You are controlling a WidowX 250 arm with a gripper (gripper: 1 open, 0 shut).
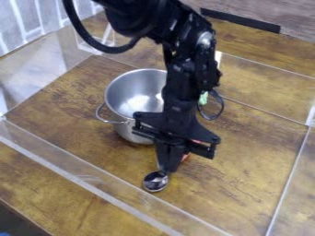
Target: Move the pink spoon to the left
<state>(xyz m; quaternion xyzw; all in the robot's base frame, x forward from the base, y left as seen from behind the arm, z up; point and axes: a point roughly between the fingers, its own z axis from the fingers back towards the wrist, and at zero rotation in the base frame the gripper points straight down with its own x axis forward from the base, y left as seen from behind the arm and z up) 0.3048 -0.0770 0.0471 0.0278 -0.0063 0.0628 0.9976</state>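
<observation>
The pink spoon lies on the wooden table in front of the pot, its shiny metal bowl (pixel 155 181) pointing toward the near edge. Most of its pink handle is hidden by my gripper (pixel 171 160), and only a small red-pink sliver (pixel 186 158) shows beside the fingers. The gripper points straight down with its fingers drawn together on the handle. The spoon still rests on the table.
A steel pot (pixel 128 98) stands just behind and left of the gripper, nearly touching the arm. A clear plastic barrier (pixel 74 171) runs along the near-left side of the wooden table (pixel 252 175).
</observation>
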